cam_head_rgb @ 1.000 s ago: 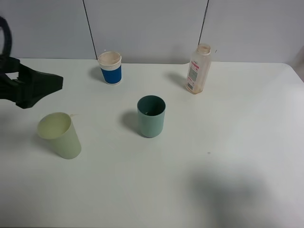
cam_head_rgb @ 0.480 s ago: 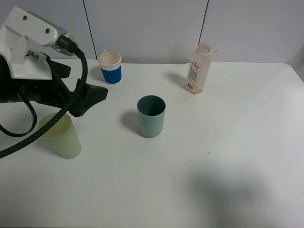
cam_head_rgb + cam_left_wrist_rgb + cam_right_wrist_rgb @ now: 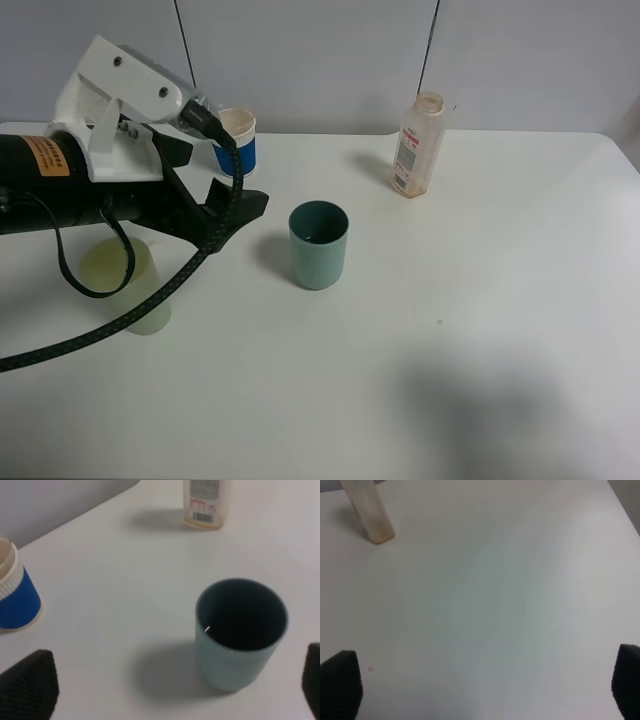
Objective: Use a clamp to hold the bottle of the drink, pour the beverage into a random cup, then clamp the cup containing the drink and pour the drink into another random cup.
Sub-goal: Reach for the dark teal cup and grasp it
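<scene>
- Teal-green plastic tumbler (image 3: 318,250), matte and straight-sided with a darker inside, stands upright near the middle of the white table (image 3: 480,300). Its inside is too dark to show whether any drink is in it.
- Left gripper (image 3: 238,215), black with ridged pads, hangs just beside the tumbler on its left with its claw wide and holding nothing.
- Right gripper (image 3: 484,685) is also spread wide and empty, over bare table well away from the cups.
- Risk: if one finger meets the wall before the claw is centred, the light tumbler could be shoved or tipped, and whatever it holds would spill.
- Risk: the smooth, straight plastic wall gives little to catch on, so a loose grip may slip once tilted, and a hard one may buckle it.
- Risk: the left arm and its braided cable pass over the pale yellow-green plastic cup (image 3: 135,290) and close to the short blue ribbed cup with a white rim band (image 3: 240,140), so a swing could knock either one.
- Small clear squarish plastic bottle with a white-and-red label (image 3: 418,150) stands uncapped at the back right, well apart, with only a tan tint near its base.
</scene>
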`<state>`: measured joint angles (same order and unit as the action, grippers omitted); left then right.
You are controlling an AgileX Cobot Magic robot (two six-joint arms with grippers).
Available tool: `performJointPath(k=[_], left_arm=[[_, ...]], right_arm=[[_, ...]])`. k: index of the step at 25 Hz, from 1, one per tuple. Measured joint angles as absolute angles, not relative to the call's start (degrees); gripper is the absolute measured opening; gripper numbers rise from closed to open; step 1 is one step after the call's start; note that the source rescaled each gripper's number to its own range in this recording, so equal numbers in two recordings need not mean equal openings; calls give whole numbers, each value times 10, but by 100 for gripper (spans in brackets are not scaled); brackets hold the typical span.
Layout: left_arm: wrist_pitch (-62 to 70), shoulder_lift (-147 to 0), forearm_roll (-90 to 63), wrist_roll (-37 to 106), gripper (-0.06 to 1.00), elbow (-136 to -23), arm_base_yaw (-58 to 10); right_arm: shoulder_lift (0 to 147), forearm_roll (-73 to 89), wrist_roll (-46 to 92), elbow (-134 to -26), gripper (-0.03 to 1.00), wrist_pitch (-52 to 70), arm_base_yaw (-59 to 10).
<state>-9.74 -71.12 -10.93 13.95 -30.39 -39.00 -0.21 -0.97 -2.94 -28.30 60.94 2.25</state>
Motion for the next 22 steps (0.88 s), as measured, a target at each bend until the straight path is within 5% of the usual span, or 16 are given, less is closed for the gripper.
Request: performJointPath(k=[9,22], left_arm=[[-106,-755,-131,139,97,-304,-392],[-89,-757,-239,142,97,-304,-481]], right_arm=[[-2,-10,-29,-283,100,609,23],[-2,-10,-29,-283,100,609,23]])
